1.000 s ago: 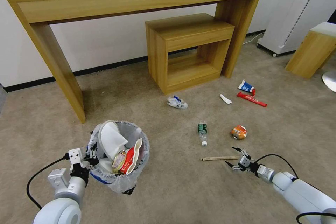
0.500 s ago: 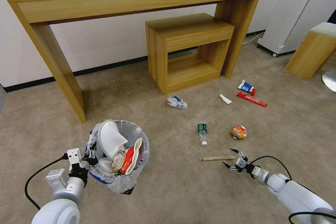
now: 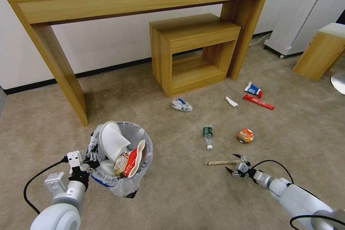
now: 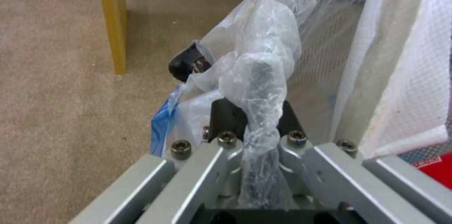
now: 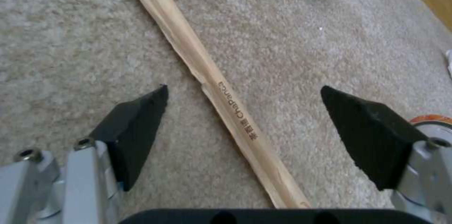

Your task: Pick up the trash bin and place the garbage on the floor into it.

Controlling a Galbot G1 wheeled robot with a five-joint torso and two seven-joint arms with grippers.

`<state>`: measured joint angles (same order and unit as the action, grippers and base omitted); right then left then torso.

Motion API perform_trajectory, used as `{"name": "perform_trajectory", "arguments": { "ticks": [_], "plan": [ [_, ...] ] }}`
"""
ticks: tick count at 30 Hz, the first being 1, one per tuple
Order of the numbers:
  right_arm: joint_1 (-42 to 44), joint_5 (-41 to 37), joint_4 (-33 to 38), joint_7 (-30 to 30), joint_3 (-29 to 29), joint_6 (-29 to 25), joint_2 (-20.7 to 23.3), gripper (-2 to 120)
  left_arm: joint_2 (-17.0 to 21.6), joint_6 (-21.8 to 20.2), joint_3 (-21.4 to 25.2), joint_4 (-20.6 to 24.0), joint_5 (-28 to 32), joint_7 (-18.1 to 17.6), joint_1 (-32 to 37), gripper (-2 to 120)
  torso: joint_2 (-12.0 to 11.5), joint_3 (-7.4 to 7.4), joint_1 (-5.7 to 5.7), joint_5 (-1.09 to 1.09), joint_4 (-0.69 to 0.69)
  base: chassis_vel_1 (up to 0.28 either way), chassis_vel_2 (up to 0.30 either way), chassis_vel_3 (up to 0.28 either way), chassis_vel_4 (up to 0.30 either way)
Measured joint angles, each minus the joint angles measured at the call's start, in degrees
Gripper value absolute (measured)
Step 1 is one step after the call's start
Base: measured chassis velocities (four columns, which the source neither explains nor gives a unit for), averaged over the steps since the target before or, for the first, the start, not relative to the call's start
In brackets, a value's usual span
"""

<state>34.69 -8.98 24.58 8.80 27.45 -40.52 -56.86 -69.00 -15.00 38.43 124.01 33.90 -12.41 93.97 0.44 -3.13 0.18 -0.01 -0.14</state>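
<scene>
Right gripper point(image 3: 233, 162) spread wide, straddling the near end of the paper straw wrapper on the beige floor point(image 3: 179, 194). Left of the wrapper, left gripper point(image 3: 91, 158) pinches the trash bin point(image 3: 122, 158) rim. Beyond the wrapper lies the bottle point(image 3: 207, 136), open carpet all around.

Beige carpet floor point(image 3: 172, 194) — bottle point(image 3: 207, 135), paper straw wrapper, wrappers point(image 3: 182, 105) scattered.
</scene>
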Motion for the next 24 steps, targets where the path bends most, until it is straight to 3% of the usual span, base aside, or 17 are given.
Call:
{"name": "perform_trajectory", "arguments": {
  "ticks": [24],
  "plan": [
    [-0.15, -0.45, -0.49, -0.86, 0.15, 0.37, -0.15, 76, 0.29, 0.45, 0.07, 0.12, 0.68, 0.01, -0.08, 2, 0.00, 0.00, 0.00, 0.01, 0.00, 0.000, 0.000, 0.000, 0.000]
  ]
}}
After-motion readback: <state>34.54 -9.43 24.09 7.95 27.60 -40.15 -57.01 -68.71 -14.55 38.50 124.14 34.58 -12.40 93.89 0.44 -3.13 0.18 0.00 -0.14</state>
